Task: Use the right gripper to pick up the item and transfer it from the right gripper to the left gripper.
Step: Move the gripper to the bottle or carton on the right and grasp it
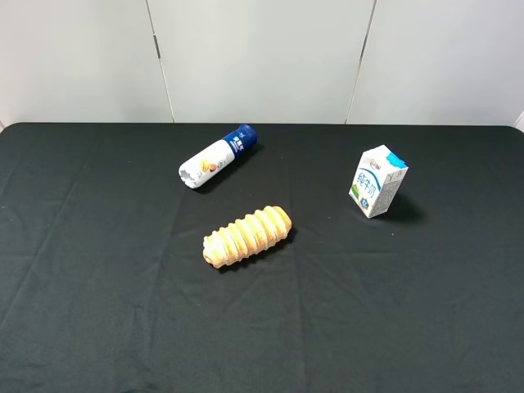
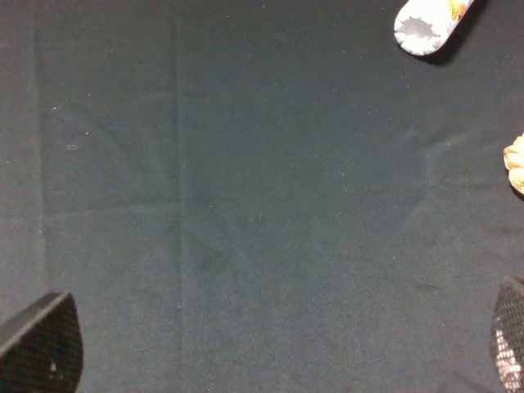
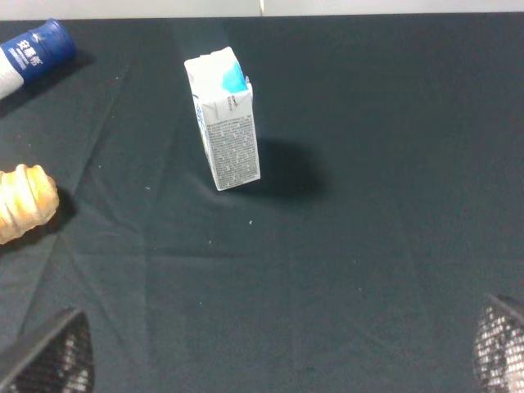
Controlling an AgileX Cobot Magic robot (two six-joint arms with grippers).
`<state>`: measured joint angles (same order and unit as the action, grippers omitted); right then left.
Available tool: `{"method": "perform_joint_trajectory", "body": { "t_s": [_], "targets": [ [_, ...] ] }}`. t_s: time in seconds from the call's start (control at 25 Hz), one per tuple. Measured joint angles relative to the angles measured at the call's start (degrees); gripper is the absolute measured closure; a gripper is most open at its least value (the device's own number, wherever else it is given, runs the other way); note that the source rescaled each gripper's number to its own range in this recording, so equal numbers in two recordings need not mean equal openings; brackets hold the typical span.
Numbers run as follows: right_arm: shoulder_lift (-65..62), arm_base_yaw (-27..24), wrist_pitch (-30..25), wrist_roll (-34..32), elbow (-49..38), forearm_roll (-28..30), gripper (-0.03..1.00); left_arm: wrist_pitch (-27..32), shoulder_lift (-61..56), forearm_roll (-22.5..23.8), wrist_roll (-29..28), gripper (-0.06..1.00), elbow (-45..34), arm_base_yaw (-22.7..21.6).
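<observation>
The right gripper [image 3: 274,356] has its jaws spread wide. Its two dark, mesh-textured fingers [image 3: 49,359] sit at opposite edges of the wrist view, with only cloth between them and nothing gripped. The left gripper [image 2: 274,348] is also spread wide and holds nothing, its fingers [image 2: 42,345] poised over bare cloth. Ahead of the right gripper, well apart from its fingers, the milk carton [image 3: 225,123] stands upright on the black tablecloth [image 1: 123,311]. It is a small white gable-top carton with blue lettering and a blue top edge. Its top is folded shut, so its contents cannot be seen. In the high view the milk carton [image 1: 377,182] is on the right side of the table, toward the far half, casting a shadow to its right. Left of centre and toward the far edge, a white bottle [image 1: 216,157] lies on its side, its blue cap screwed on and pointing far and right; its contents are hidden too. Nearer than the bottle, around the middle of the table, a ridged orange-tan bread roll [image 1: 247,235] lies on its side, apart from both containers. The left wrist view catches only the bottle's base and one end of the roll at its edge.
</observation>
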<state>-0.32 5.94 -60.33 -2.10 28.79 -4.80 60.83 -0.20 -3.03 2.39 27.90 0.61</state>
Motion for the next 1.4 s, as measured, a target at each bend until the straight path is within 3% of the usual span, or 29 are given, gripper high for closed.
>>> {"method": "perform_joint_trajectory", "body": {
  "t_s": [1.12, 1.4],
  "targets": [
    [0.2, 0.0, 2.2, 0.0, 0.0, -1.2, -0.03, 0.0, 0.0, 0.0, 0.0, -0.06, 0.0, 0.0],
    [10.6, 0.0, 1.2, 0.4, 5.4, -1.9, -0.03, 0.0, 0.0, 0.0, 0.0, -0.06, 0.0, 0.0]
  ]
}}
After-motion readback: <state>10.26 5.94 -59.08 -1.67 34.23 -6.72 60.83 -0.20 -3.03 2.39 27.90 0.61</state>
